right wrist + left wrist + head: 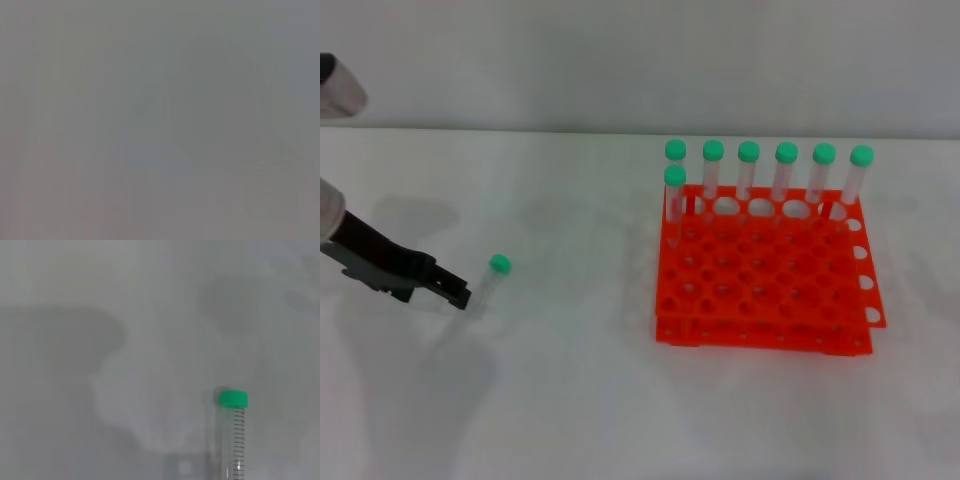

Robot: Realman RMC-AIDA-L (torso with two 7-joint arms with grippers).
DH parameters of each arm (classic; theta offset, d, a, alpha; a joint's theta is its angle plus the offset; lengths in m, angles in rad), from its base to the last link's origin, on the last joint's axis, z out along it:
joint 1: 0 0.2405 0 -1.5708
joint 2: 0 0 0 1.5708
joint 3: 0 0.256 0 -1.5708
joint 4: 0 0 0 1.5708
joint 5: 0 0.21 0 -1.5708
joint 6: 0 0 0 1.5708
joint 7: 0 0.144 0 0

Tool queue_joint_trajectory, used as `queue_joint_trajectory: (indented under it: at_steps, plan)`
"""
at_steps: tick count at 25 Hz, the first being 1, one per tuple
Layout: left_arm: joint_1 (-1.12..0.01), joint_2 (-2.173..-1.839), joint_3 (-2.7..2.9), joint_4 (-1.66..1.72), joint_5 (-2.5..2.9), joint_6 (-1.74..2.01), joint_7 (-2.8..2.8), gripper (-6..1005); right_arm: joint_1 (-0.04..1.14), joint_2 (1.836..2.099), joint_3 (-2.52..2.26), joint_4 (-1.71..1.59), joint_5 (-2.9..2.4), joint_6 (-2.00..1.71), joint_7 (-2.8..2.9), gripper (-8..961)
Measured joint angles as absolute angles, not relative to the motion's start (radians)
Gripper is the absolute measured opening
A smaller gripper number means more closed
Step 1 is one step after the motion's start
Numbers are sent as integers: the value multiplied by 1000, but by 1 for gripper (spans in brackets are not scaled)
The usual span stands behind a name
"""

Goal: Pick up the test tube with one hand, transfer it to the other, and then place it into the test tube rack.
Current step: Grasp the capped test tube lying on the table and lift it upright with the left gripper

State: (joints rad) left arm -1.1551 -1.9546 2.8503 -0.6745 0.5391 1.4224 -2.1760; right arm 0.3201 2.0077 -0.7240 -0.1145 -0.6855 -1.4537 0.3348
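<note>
The test tube (492,277) lies on the white desk (560,400) at the head view's left, its green cap (499,264) pointing away, its lower end at the left claw (458,294); whether that claw grips it, I cannot tell. The orange test tube rack (765,285), holding seven capped tubes (748,170), sits well apart at right, bare desk between. A grey wall (640,60) rises behind the desk's far edge.

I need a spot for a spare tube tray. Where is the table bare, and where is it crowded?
Bare table runs between the loose test tube at the left gripper and the orange test tube rack, and along the whole near edge. Crowded: the rack's far row, holding six green-capped tubes.
</note>
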Motion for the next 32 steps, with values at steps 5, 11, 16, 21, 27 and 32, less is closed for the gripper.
queue_joint_trajectory:
  at_steps: [5, 11, 16, 21, 27, 32]
  plan:
    - [-1153, -1975, 2850, -641, 541, 1358, -2178, 884, 319, 2008, -724, -108, -686, -1454, 339, 860]
    - [-1155, -2001, 2849, -606, 564, 1290, -2185, 883, 318, 2010, -725, -98, -686, -1456, 340, 860]
    - [-1161, -2005, 2848, -591, 575, 1274, -2195, 881, 318, 2010, -727, -86, -686, -1457, 341, 860]
    - [-1174, -2005, 2848, -590, 599, 1265, -2208, 873, 318, 2009, -726, -81, -686, -1462, 343, 860]
    - [-1182, -2013, 2849, -572, 641, 1263, -2219, 693, 317, 2009, -728, -81, -686, -1464, 344, 860]
    - [-1185, -2010, 2849, -554, 675, 1261, -2248, 599, 318, 2009, -728, -81, -686, -1464, 344, 861]
